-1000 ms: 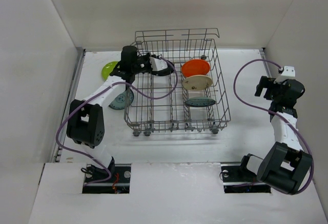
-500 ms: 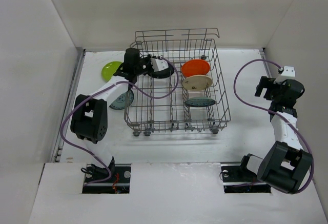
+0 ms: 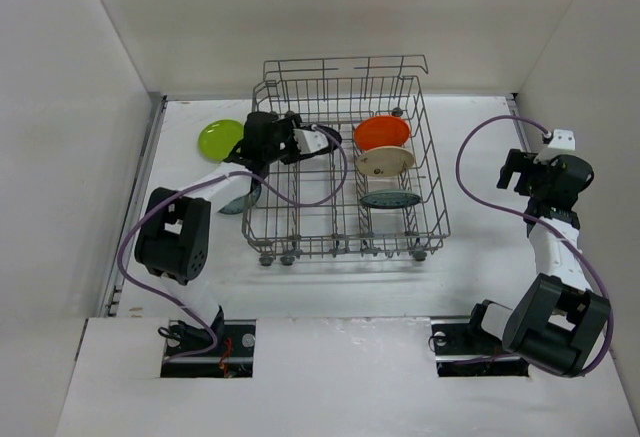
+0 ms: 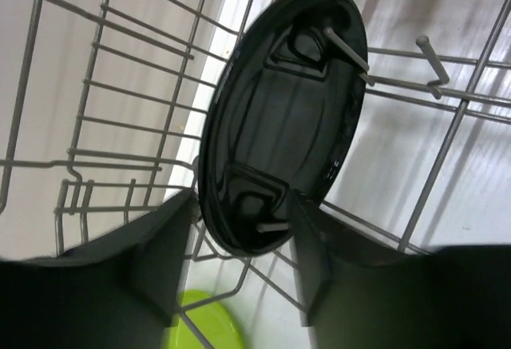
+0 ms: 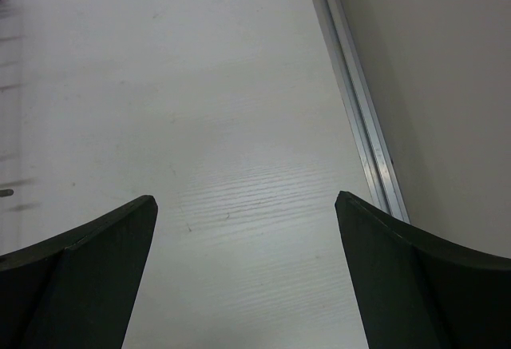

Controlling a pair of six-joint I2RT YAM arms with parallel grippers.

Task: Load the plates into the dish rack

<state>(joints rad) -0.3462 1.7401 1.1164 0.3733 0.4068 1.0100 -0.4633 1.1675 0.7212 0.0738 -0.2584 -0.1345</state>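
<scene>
The dish rack stands mid-table. In its right rows stand an orange plate, a cream plate and a teal plate. A black plate stands on edge among the tines of the far-left row. My left gripper reaches over the rack's left wall, and its jaws are parted either side of the black plate's lower rim. A lime green plate and a second teal plate lie on the table left of the rack. My right gripper is open over bare table.
Rack wires surround my left gripper's fingers. The lime plate shows below them through the wires. White walls close in the table on three sides, and a metal rail runs along the right edge.
My left gripper's jaws have come apart off the black plate, which now stands in the rack. The left wrist has moved slightly down. The right arm has not moved.
</scene>
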